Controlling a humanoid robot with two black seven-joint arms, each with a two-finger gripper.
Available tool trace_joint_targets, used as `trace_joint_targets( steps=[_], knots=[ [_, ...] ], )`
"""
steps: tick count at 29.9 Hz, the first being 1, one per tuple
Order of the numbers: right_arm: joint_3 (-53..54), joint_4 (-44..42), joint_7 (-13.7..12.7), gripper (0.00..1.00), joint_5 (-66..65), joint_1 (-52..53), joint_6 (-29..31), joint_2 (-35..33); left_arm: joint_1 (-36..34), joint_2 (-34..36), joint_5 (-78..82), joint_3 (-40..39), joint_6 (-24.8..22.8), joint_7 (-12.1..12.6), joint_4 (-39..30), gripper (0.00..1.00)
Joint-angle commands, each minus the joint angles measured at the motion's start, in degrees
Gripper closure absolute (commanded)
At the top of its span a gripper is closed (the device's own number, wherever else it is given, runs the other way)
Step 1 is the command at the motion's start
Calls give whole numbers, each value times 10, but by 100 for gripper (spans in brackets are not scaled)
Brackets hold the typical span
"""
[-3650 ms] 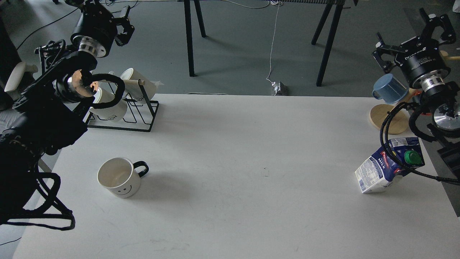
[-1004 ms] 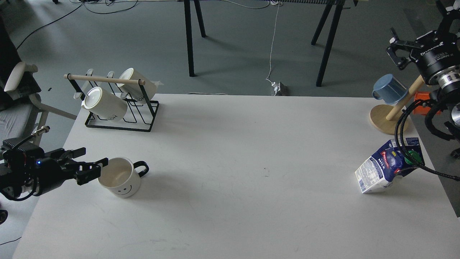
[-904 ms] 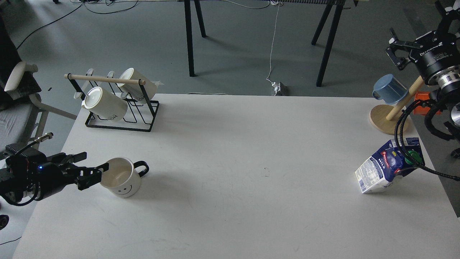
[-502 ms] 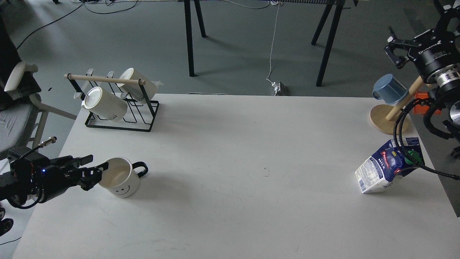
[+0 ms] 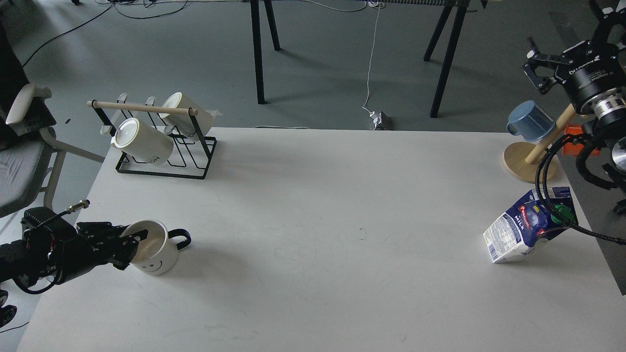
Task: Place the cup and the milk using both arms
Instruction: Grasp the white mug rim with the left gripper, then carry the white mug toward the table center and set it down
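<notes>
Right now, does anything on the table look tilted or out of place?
No. The milk near the table's right edge is standing upright, with a black cable crossing its top. The cup stands upright, its rim pinched by the left gripper.

Even diffuse overhead light; soft shadows right of objects; sharp focus, no glare.

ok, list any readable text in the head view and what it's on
"MILK": white letters on the milk carton; the red logo above it and the fine print on its white side panel are too small to read.
Upside-down lettering on the near white mug in the black rack: too small to read.
White print on the right pincer body: blurred, unreadable.
</notes>
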Motion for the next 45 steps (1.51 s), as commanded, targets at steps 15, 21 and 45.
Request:
trace_joint_targets(
  steps=[15,21,45],
  knots=[
    [-1,-1,0,1,0,-1,0,-4,-51,-8,-5,-10,-24,-35,-49,94],
    [-1,2,-2,1,0,1,0,-6,-115,4,-39,-11,-114,-34,-136,93],
    [-48,16,-2,1,-2,67,0,-65,-179,-357,150,-23,-339,112,-135,91]
  ],
)
